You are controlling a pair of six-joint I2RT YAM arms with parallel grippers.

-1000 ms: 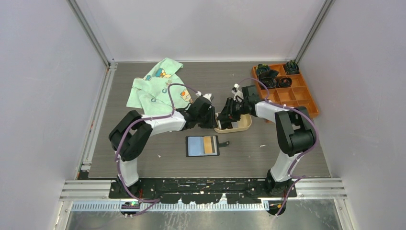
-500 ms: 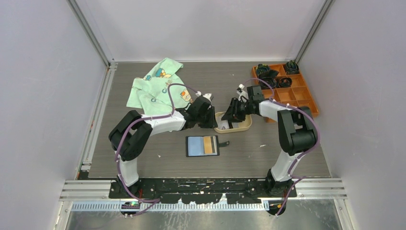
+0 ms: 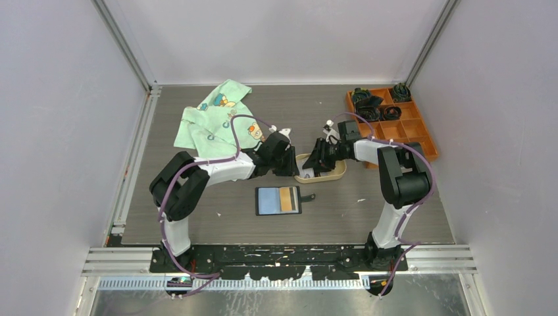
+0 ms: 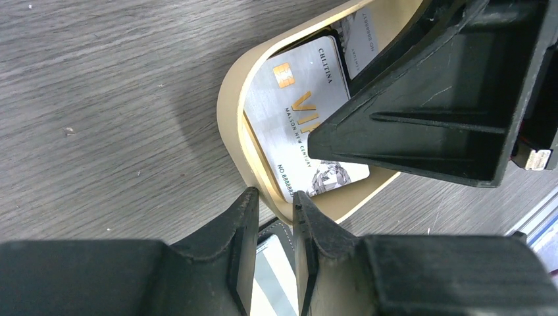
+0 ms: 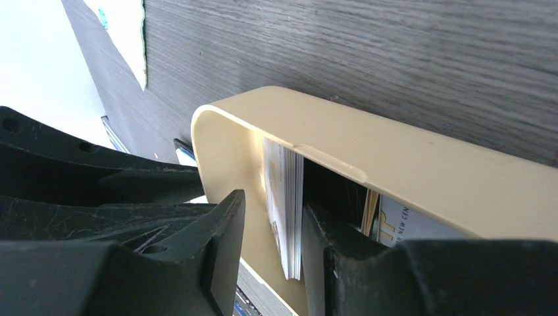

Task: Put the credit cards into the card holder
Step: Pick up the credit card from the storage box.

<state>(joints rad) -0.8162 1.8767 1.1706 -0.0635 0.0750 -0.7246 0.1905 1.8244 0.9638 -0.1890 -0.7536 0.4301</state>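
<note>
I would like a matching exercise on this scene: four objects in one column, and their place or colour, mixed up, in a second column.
1 card holder
2 tray
3 cloth
4 compartment box

a orange, far right corner
b green, far left
c black, lying open, nearest the robot
d beige, credit cards inside

Pairs: 1-c, 2-d, 3-b, 4-a
</note>
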